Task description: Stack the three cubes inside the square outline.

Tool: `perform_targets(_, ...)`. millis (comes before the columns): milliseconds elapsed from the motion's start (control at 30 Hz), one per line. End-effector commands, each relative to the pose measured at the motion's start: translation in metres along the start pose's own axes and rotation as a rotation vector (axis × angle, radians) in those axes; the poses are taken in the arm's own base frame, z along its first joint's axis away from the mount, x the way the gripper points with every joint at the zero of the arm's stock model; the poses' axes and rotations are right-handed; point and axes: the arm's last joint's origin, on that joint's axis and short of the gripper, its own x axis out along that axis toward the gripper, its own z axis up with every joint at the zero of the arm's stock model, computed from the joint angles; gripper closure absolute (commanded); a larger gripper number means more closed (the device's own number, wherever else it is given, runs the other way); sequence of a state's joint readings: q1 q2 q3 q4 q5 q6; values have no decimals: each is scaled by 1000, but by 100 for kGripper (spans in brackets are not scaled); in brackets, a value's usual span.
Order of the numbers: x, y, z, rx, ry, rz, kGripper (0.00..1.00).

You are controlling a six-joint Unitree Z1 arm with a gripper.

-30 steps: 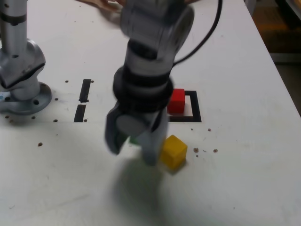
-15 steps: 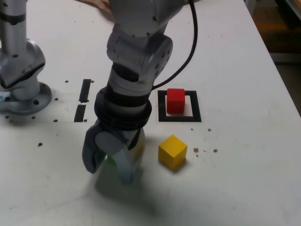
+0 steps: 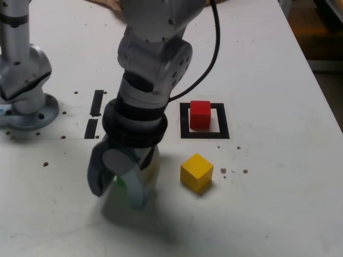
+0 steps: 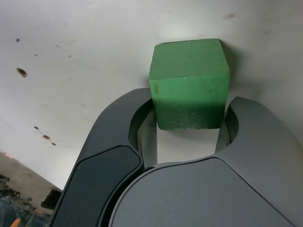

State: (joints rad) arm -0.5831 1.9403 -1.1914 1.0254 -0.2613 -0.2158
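Observation:
In the wrist view the green cube (image 4: 189,85) sits between the two dark jaws of my gripper (image 4: 189,109), which is shut on it. From the exterior view only a sliver of that green cube (image 3: 121,182) shows between the fingers of the gripper (image 3: 117,195), low over the table's front. The yellow cube (image 3: 196,172) rests on the table to the exterior view's right of the gripper, clear of it. The red cube (image 3: 200,114) stands inside the square outline (image 3: 185,121), behind the yellow one.
The arm's grey base (image 3: 24,80) stands at the exterior view's left. Two short black tape strips (image 3: 94,115) lie between the base and the outline. Small dark specks dot the white table (image 3: 278,203), whose edge runs down the exterior view's right.
The gripper has swung from beside the yellow cube toward the exterior view's left and front, and the green cube has gone with it. The yellow and red cubes have stayed put.

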Motion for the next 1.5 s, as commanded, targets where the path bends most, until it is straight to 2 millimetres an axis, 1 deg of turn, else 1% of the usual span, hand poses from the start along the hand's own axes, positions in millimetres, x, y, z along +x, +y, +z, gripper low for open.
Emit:
perform_targets(0, 6, 1, -5, -4, 22, -21, 52)
perform_targets(133, 12, 1, -9, -2, 6, -63, 51)
perform_targets(367, -2, 1, -14, -2, -24, 9, 36)
perform_targets(433, -8, 1, -16, -17, -30, 38, 29)
perform_targets(500, -16, 1, -17, -36, -37, 69, 19)
perform_targets(567, -27, 0, -19, -57, -39, 101, 10)
perform_targets(633, -40, -2, -19, -73, -44, 135, 3)
perform_targets(800, -81, -14, -16, -58, -143, 232, 0)
perform_targets(867, -90, -18, -13, -42, -184, 251, 0)
perform_targets(967, -96, -20, -8, -8, -216, 267, 1)
perform_targets(1133, -95, -21, 1, 120, -212, 309, 1)
perform_targets(1333, -79, -17, 7, 285, -138, 355, 2)
perform_targets(1467, -66, -14, 13, 347, -100, 376, 4)
